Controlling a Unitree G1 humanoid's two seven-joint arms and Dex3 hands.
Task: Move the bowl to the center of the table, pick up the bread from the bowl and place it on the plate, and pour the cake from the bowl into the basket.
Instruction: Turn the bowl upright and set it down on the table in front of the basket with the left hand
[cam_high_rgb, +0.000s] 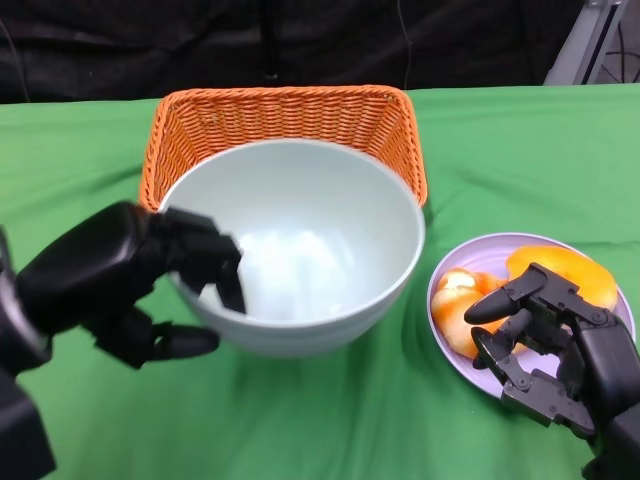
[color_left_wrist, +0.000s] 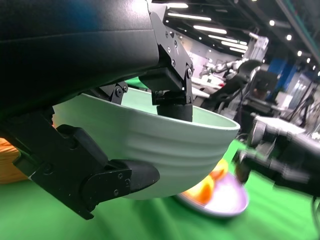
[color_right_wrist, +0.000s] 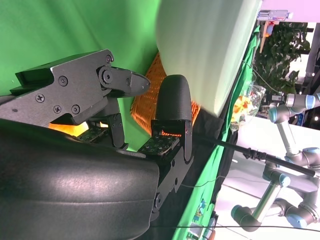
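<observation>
Bowl (cam_high_rgb: 300, 240) centre of the worktop (cam_high_rgb: 80, 150), basket (cam_high_rgb: 285, 125) right behind it.
Plate (cam_high_rgb: 480, 262) sits to the bowl's right, bread (cam_high_rgb: 560, 272) on it; left hand (cam_high_rgb: 110, 275) at the bowl's left rim, right hand (cam_high_rgb: 560, 345) over the plate's near edge.

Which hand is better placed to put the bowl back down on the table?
The left hand: it already grips the bowl by its rim, lifted in front of the basket. The right hand hovers mostly closed over the plate.

Green tablecloth (cam_high_rgb: 520, 150), black backdrop (cam_high_rgb: 120, 45), grey robot arms (color_right_wrist: 280, 200)
</observation>
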